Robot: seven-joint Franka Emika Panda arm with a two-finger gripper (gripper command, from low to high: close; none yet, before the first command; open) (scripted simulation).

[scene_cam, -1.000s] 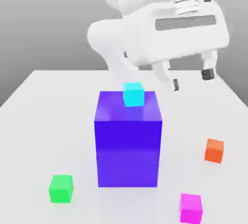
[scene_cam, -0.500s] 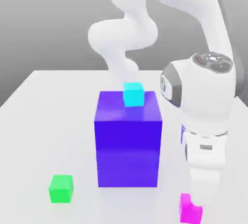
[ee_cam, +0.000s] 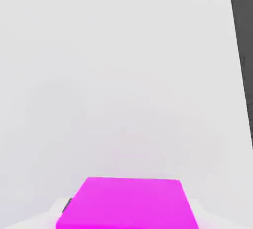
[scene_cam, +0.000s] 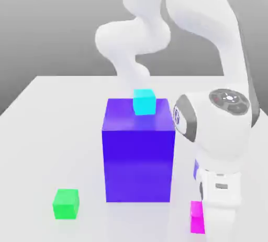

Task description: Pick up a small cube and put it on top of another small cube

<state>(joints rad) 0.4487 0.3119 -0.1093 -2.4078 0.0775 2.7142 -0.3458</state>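
Note:
The magenta-pink small cube (scene_cam: pixel 197 217) lies on the white table near the front, on the exterior view's right. My gripper (scene_cam: pixel 207 226) has come down right at it, and the white hand covers part of the cube. In the hand view the magenta-pink cube (ee_cam: pixel 126 204) looms very close, right below the camera. The bright green small cube (scene_cam: pixel 66 203) sits alone on the table at the front, on the exterior view's left, far from the hand.
A big blue-purple block (scene_cam: pixel 138 152) stands between the two cubes, with a cyan small cube (scene_cam: pixel 144 101) on its top. The orange cube is hidden behind my arm (scene_cam: pixel 220 131). The table edge (ee_cam: pixel 232 50) shows in the hand view.
The hand has swung from high above the table down to the magenta-pink cube, sinking lower in the last half second and covering more of it. The orange cube became hidden.

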